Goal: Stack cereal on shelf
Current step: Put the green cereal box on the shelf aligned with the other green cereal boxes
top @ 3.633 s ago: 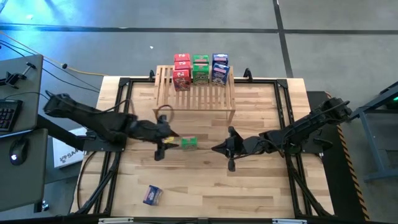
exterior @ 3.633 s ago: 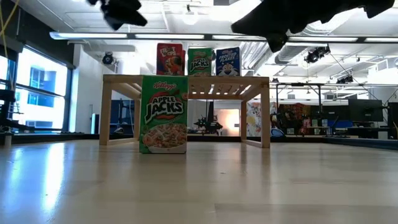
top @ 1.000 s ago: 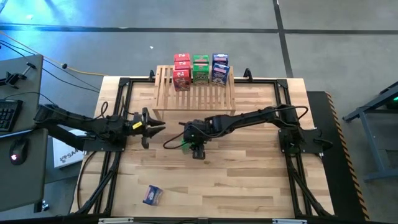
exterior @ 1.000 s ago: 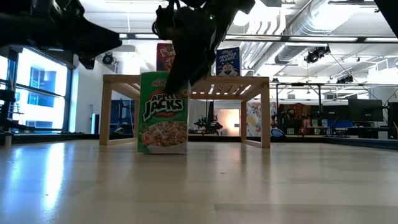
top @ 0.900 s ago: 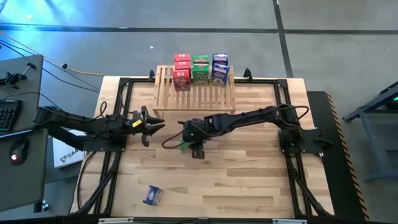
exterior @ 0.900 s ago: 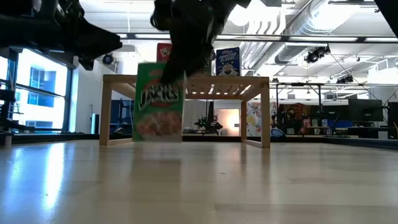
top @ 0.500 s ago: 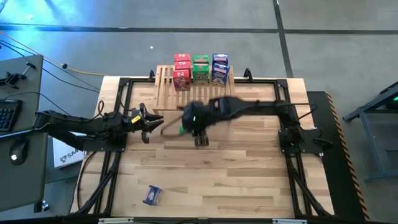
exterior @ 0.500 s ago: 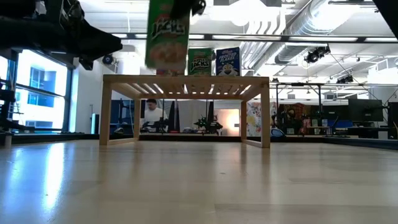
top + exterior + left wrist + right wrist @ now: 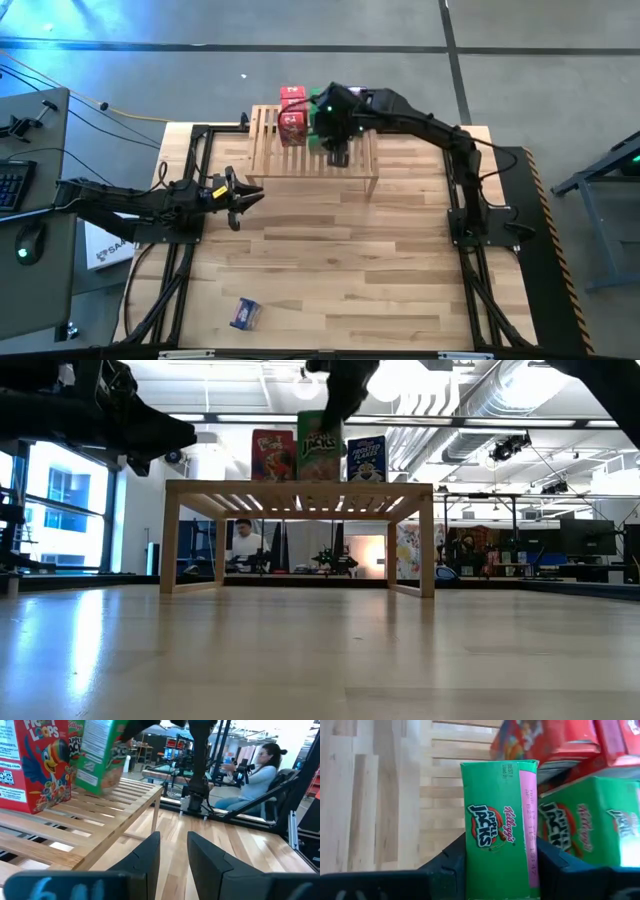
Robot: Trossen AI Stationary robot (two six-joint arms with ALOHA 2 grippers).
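My right gripper (image 9: 335, 128) reaches over the light-wood shelf (image 9: 300, 158) at the table's far edge and is shut on a green cereal box (image 9: 500, 835). In the low view this box (image 9: 320, 445) stands between a red box (image 9: 273, 455) and a blue box (image 9: 366, 458) on the shelf. More green boxes (image 9: 585, 835) and red boxes (image 9: 555, 740) stand close by it. A blue box (image 9: 245, 313) lies on the table near the front left. My left gripper (image 9: 243, 196) is open and empty, left of the shelf. My right gripper pinches the green box's top end (image 9: 470, 865) between its two fingers (image 9: 452, 862), one on each broad face. The fingers come from above, pointing down. The box hangs slightly tilted at the shelf's slats (image 9: 115, 805). I cannot tell whether its bottom touches them.
The shelf's far part holds the red (image 9: 292, 112), green and blue (image 9: 356, 98) boxes; its near slats are bare. A black frame (image 9: 190, 160) runs round the tabletop. A person (image 9: 255, 775) sits beyond the table.
My right gripper has lifted the green box off the table's middle, carried it up and toward the far edge, and brought it down over the shelf between the red and blue boxes.
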